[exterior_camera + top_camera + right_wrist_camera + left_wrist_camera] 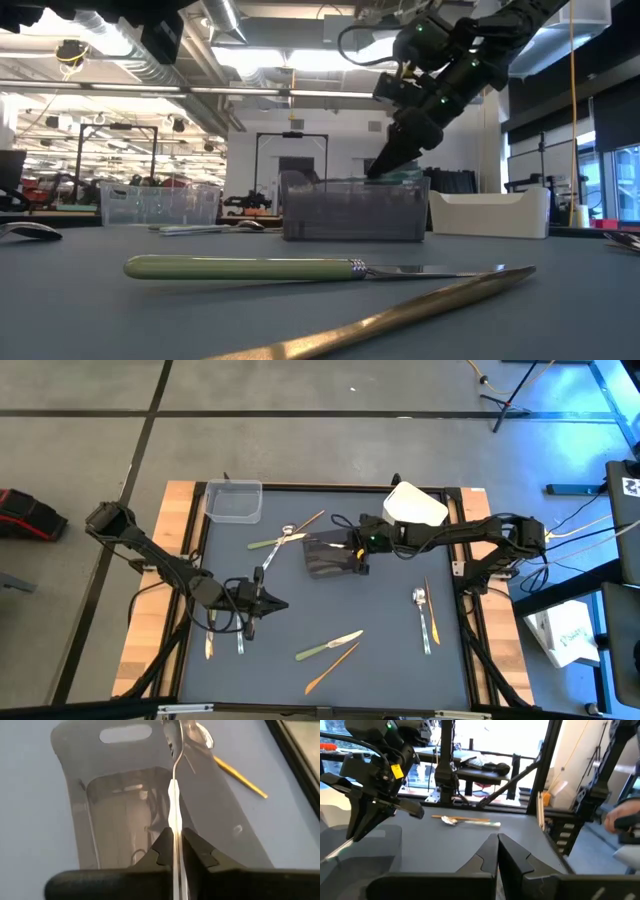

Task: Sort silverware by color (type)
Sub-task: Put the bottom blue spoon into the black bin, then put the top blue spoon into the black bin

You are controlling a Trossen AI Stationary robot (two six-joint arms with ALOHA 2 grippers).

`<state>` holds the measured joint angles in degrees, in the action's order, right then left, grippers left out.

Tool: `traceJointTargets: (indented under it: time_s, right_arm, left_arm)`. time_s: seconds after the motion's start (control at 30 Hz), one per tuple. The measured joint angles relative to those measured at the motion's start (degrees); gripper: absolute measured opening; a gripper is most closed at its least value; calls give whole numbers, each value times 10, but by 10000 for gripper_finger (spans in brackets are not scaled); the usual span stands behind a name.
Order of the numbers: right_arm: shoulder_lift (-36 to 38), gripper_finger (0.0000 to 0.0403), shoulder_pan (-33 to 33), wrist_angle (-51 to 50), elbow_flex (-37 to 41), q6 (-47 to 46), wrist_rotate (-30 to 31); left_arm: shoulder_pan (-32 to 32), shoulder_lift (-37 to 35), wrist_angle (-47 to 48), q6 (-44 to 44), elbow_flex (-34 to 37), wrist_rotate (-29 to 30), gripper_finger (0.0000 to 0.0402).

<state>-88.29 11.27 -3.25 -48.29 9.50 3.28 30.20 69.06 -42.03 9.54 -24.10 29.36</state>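
My right gripper [356,557] hangs over the dark grey tub [326,557] in the middle of the table, shut on a silver utensil [173,795]. In the low view it [385,165] points down into the tub [355,210]. My left gripper [272,603] is shut and holds nothing, high over the table's left half. A green knife [328,647] and a tan knife [332,668] lie flat near the near edge. A silver spoon [421,600] and a tan piece [432,612] lie on the right. My right gripper pinches the silver utensil by its handle [174,827] between the two fingers, and the piece runs along the fingers. It comes from above, slanting down. The utensil is lifted off the table, and its head end [172,730] sticks out ahead over the grey tub.
A clear tub [233,501] stands at the far left corner and a white tub [415,506] at the far right. A green piece [264,543], silver pieces [288,532] and a tan one [310,520] lie left of the grey tub. Two more [208,645] [240,642] lie by the left edge.
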Motion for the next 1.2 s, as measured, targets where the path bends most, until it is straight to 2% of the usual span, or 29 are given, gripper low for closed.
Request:
traceJointTargets:
  time_s: [0.3,0.43,0.53,0.7,0.87,1.07,1.2]
  right_arm:
    - [0,127,0,-2,-26,24,3]
    - [7,157,-10,-74,-71,23,-1]
    - [19,165,-34,-133,-95,23,-14]
    - [40,165,-111,-148,-82,12,-20]
    - [45,165,-205,-84,-24,-21,-15]
    - [45,165,-317,60,66,-100,17]
    - [45,165,-390,98,84,-134,61]
  left_arm:
    - [-29,0,3,-26,0,-3,4]
    - [-39,0,13,-21,0,-6,4]
    - [-44,0,21,-12,0,-5,16]
    - [-58,0,53,16,0,-5,63]
    - [-76,0,95,49,0,2,107]
    - [-108,0,125,64,0,57,112]
    - [-146,0,164,110,0,77,111]
